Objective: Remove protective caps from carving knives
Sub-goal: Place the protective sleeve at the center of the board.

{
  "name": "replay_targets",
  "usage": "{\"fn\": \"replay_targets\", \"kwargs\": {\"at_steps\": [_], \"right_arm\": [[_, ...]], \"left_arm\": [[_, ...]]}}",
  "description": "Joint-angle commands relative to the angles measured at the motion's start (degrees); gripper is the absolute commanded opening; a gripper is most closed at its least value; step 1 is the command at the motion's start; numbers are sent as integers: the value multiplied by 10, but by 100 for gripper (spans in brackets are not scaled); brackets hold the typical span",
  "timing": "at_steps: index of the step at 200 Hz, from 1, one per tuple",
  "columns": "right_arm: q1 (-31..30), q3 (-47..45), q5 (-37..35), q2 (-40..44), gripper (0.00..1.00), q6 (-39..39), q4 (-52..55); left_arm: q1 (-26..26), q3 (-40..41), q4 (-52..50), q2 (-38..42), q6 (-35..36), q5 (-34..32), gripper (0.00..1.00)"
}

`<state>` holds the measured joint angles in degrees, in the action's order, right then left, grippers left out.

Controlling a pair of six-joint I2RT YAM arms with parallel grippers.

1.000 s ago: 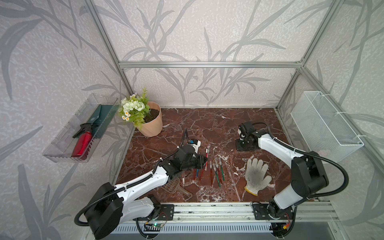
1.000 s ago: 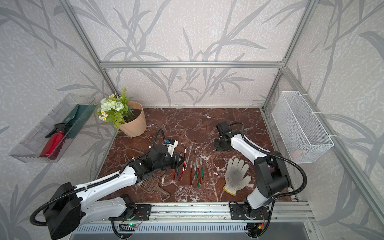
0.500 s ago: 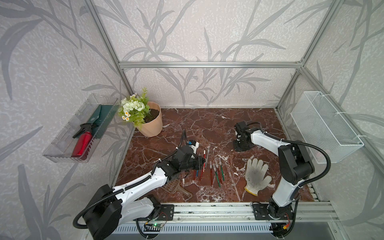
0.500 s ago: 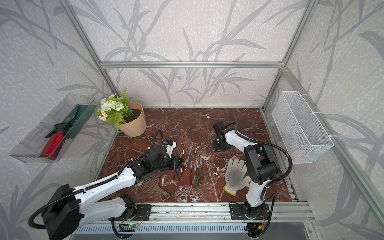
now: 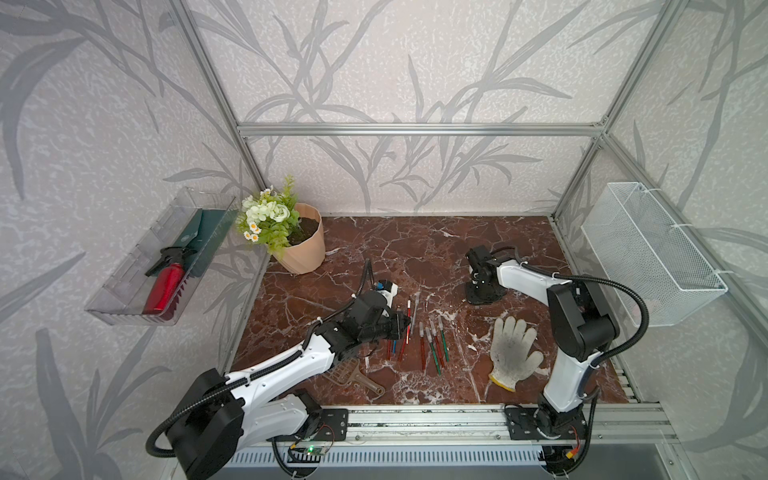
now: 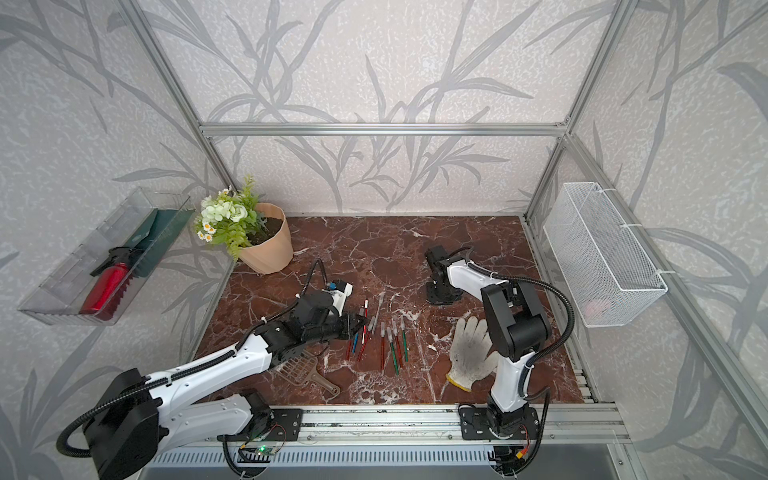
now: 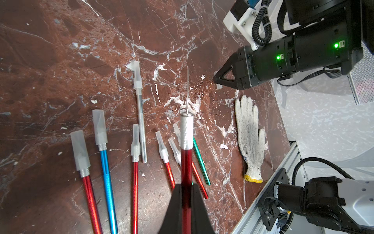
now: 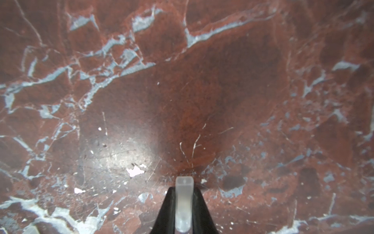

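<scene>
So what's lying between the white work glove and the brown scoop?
The carving knives, laid out in a rough row, lie between the glove and the scoop. Both top views show it.

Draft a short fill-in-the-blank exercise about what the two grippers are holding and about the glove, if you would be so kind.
1. The left gripper is shut on a knife with a ____ handle.
2. The right gripper pinches a small translucent protective ____.
3. The cuff of the white glove is edged in ____.
Missing words: red; cap; yellow.
</scene>
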<state>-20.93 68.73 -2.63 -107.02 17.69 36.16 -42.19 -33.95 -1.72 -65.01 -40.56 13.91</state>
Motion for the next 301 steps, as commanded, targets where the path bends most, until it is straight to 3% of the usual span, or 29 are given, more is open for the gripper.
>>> {"fn": "replay_targets", "kwargs": {"at_steps": [1,214,246,301], "right_arm": [[4,11,-8,-7,16,-2,0],[10,10,-4,-1,25,-2,-3],[8,-2,-5,26,28,-3,-1],[-16,-75,-18,133,38,1,-19]], "left_arm": [[2,7,-2,3,5,-7,7],[3,-1,-13,1,6,-15,7],[11,-15,-60,1,17,-31,7],[71,-40,-145,1,54,-42,7]]}}
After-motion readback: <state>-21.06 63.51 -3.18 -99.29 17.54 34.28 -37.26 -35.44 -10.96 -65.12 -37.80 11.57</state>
